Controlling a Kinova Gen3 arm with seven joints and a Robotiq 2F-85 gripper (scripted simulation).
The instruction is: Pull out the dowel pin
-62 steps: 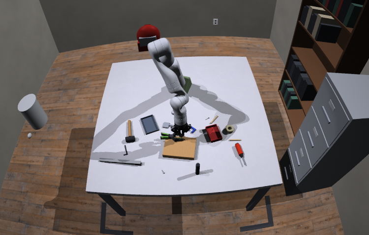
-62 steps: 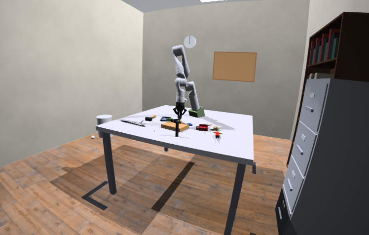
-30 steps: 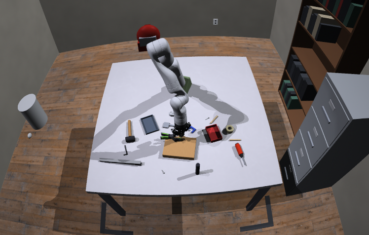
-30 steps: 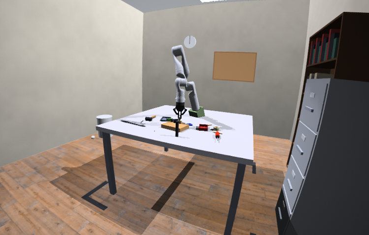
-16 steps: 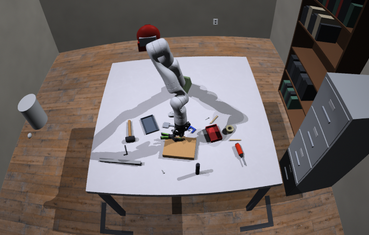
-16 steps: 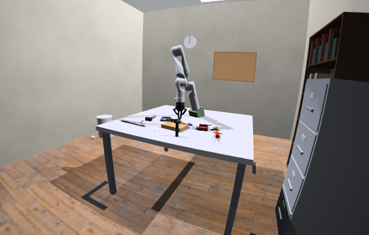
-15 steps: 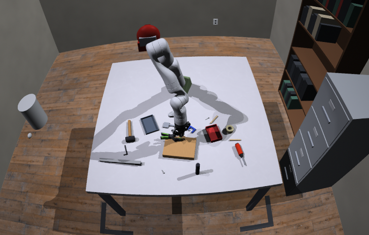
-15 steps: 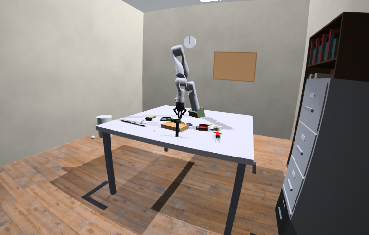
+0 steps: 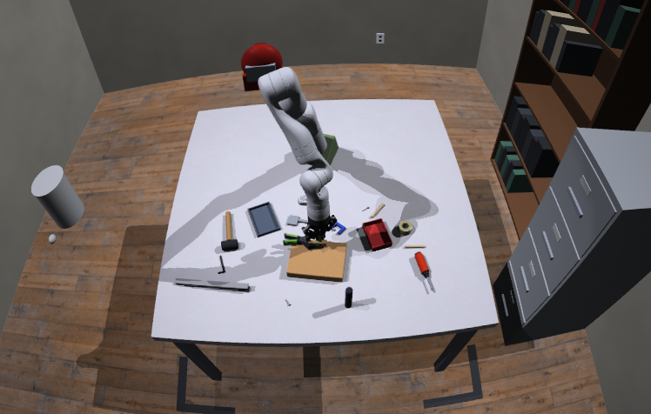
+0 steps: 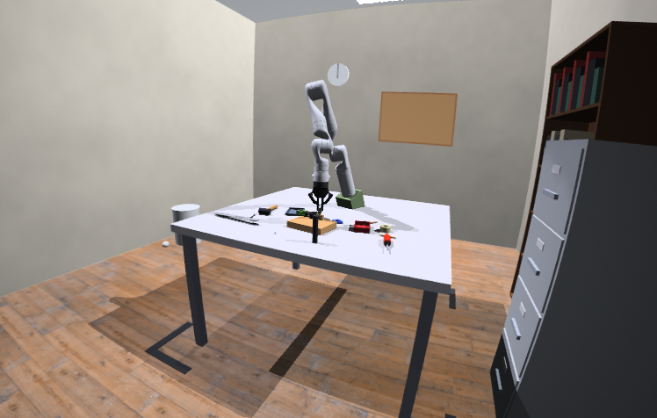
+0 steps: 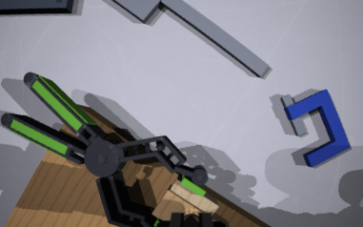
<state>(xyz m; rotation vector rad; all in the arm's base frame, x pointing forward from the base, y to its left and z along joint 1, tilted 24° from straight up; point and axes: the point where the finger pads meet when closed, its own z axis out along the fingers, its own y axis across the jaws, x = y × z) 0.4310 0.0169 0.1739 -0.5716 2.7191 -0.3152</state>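
Observation:
The bench board (image 9: 318,264) (image 10: 312,225) (image 11: 39,193) lies on the table. The spring clamp (image 9: 294,239) (image 11: 101,158) has green handles pointing off the board and jaws around the stop and block. One green jaw pad presses the pale wooden strip (image 11: 196,197), which looks like the stop. The small wooden block (image 11: 167,205) lies beside it, partly hidden by my gripper. My gripper (image 9: 319,243) (image 10: 320,211) (image 11: 191,220) points down over the block, nearly closed, and appears shut on the dowel pin. The pin is mostly hidden between the fingertips; its depth in the hole cannot be seen. No loose piece is discernible between stop and block.
A blue C-shaped clamp (image 9: 340,226) (image 11: 332,121) and a grey flat tool (image 9: 294,220) (image 11: 218,39) lie behind the board. A red bin (image 9: 377,234) and a tape roll (image 9: 405,227) are right. A black cylinder (image 9: 348,297) stands in front. A hammer (image 9: 229,226) and dark tray (image 9: 264,219) are left.

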